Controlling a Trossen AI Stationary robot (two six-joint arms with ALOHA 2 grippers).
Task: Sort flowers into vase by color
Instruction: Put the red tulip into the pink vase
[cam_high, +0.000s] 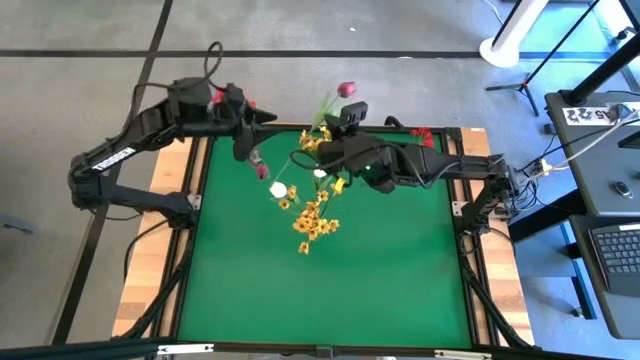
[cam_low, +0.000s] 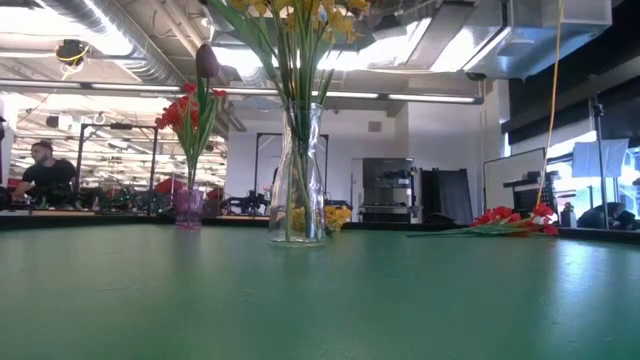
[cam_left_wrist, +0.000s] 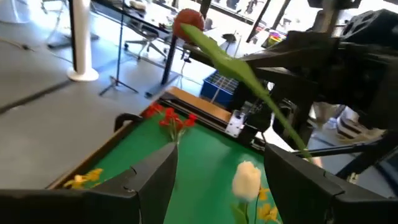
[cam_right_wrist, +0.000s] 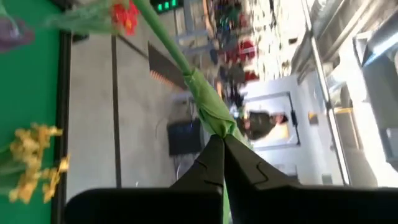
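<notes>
My right gripper (cam_high: 328, 130) (cam_right_wrist: 222, 146) is shut on a dark-red bud flower (cam_high: 346, 89) (cam_left_wrist: 188, 22) over the table's far edge. My left gripper (cam_left_wrist: 221, 152) (cam_high: 250, 148) is open at the far left and touches nothing; the held stem passes in front of it. A clear vase (cam_low: 298, 180) at mid-table holds yellow-orange clusters (cam_high: 312, 220). A small purple vase (cam_low: 188, 207) to its left holds red clusters. White buds (cam_high: 278, 190) (cam_left_wrist: 247, 177) show near the vases. More red flowers (cam_high: 422, 135) (cam_low: 510, 222) lie on the table at the far right. My right gripper pinches the flower's green stem between its two fingertips at a leaf-wrapped stretch (cam_right_wrist: 211, 115). The flower is lifted clear of the table. Its stem runs on past the fingers, and in the left wrist view it slants up to the bud.
The green table (cam_high: 320, 300) is bare across its near half. Wooden rails and black frame (cam_high: 470, 240) border it. A desk with a laptop (cam_high: 620, 250) stands off to the right. A person (cam_low: 45, 175) sits far behind the table.
</notes>
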